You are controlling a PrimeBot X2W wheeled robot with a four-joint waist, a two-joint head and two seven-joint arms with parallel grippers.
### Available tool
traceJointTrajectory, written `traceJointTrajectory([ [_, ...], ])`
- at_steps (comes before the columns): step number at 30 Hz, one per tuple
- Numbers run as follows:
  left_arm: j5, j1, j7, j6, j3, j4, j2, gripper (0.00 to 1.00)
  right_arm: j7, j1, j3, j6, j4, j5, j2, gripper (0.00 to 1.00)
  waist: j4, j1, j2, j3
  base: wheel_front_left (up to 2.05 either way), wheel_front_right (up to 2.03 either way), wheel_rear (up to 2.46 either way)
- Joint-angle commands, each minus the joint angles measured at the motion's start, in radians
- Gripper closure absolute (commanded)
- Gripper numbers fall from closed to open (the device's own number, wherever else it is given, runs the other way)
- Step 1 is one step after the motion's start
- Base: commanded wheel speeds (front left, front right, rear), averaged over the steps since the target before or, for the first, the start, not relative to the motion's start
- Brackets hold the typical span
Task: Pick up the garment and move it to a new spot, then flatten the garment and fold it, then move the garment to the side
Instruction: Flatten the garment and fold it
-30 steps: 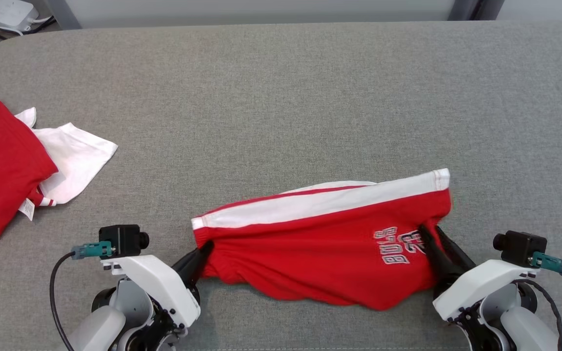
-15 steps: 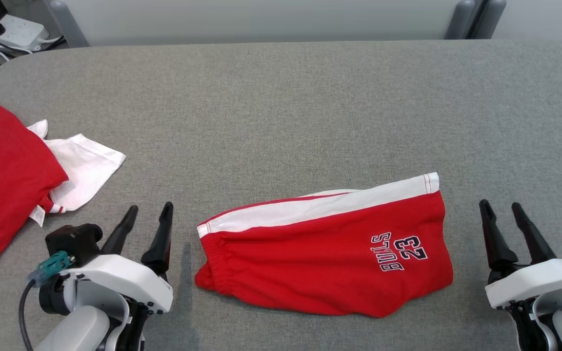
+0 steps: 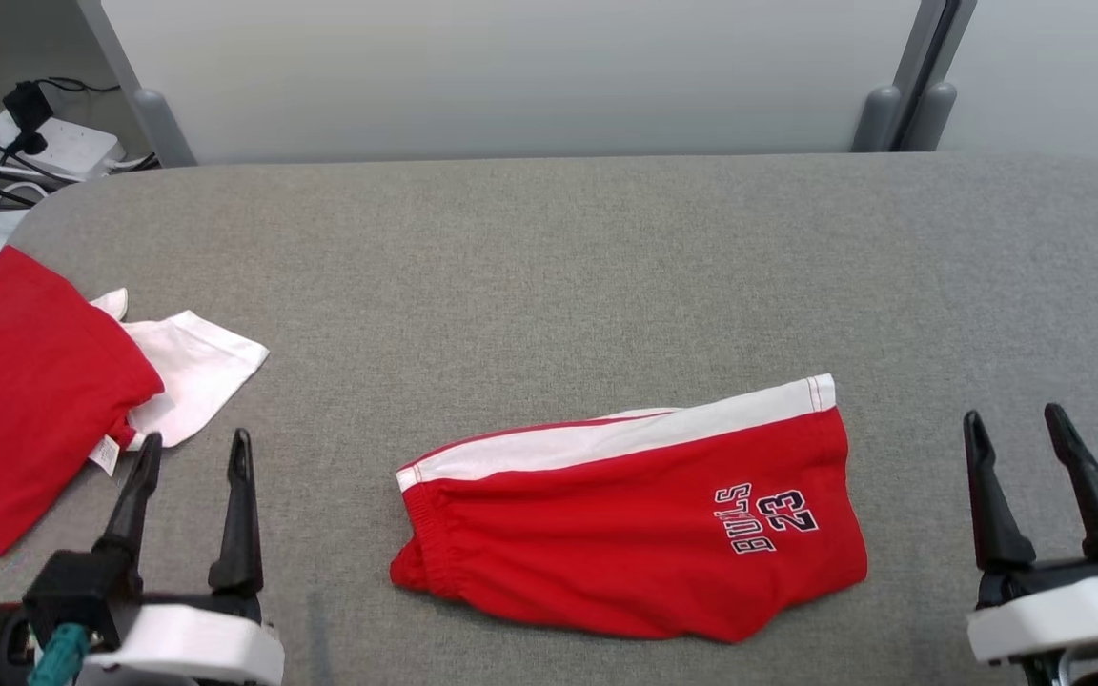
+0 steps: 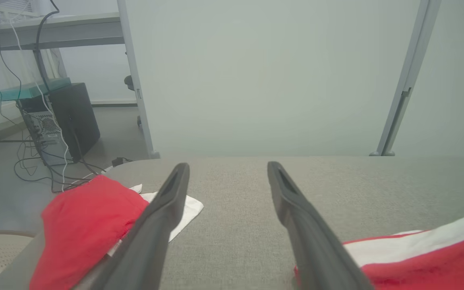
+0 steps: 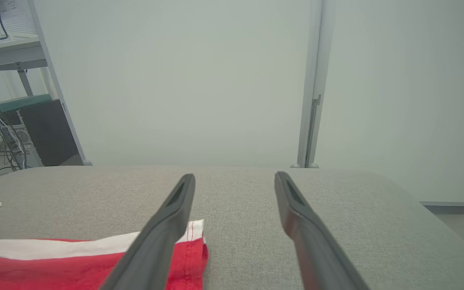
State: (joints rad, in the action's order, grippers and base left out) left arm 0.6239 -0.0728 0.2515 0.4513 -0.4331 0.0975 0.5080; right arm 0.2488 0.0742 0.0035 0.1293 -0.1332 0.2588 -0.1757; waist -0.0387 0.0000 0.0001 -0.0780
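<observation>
The garment (image 3: 625, 534) is a pair of red shorts with a white side stripe and "BULLS 23" printed near its right end. It lies folded and flat on the grey table (image 3: 549, 276), toward the front. My left gripper (image 3: 194, 448) stands open at the lower left, well clear of the shorts' waistband end. My right gripper (image 3: 1011, 424) is open too, to the right of the shorts with a gap of bare table between. In the left wrist view the garment (image 4: 409, 257) lies right of my left gripper (image 4: 228, 169). In the right wrist view the garment (image 5: 75, 257) lies left of my right gripper (image 5: 235, 179).
A second red cloth (image 3: 30, 391) with a white cloth (image 3: 192, 367) under it lies at the table's left edge. Cables and a power strip (image 3: 44, 143) sit on the floor beyond the back left corner. A pale partition (image 3: 511, 76) runs behind the table.
Both grippers let go of the shorts' ends, opened, and drew back and outward. The shorts settled flat on the table. The head camera tilted up, showing more of the far edge.
</observation>
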Motion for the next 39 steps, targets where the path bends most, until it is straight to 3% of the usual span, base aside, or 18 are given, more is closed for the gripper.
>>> traceJointTrajectory([
  [1, -0.029, 0.008, 0.010, 0.007, 0.055, 0.031, 0.017, 0.00, 0.013, -0.029, 0.012, 0.001, 0.045, -0.023, -0.006, 0.00, -0.002, 0.0000, -0.0001, 0.020, 0.00, 0.00, 0.00],
  [6, -0.056, 0.099, 0.010, -0.018, 0.090, 0.025, -0.001, 0.00, 0.013, -0.119, 0.001, 0.001, 0.077, -0.048, 0.020, 0.00, 0.002, 0.0000, -0.0001, 0.059, 0.00, 0.00, 0.00],
  [10, -0.060, 0.140, 0.010, -0.063, 0.104, 0.006, -0.008, 0.00, 0.013, -0.162, 0.005, 0.001, 0.092, -0.059, 0.038, 0.00, 0.009, 0.0000, -0.0001, 0.086, 0.00, 0.00, 0.00],
  [22, -0.073, 0.157, 0.010, -0.171, 0.159, -0.054, -0.062, 0.00, 0.013, -0.197, 0.005, 0.001, 0.111, -0.062, 0.077, 0.00, 0.023, 0.0000, -0.0001, 0.114, 0.00, 0.00, 0.00],
  [39, -0.117, 0.155, 0.010, -0.205, 0.182, -0.075, -0.091, 0.00, 0.013, -0.178, 0.020, 0.001, 0.100, -0.052, 0.089, 0.00, 0.018, 0.0000, -0.0001, 0.109, 0.00, 0.00, 0.00],
])
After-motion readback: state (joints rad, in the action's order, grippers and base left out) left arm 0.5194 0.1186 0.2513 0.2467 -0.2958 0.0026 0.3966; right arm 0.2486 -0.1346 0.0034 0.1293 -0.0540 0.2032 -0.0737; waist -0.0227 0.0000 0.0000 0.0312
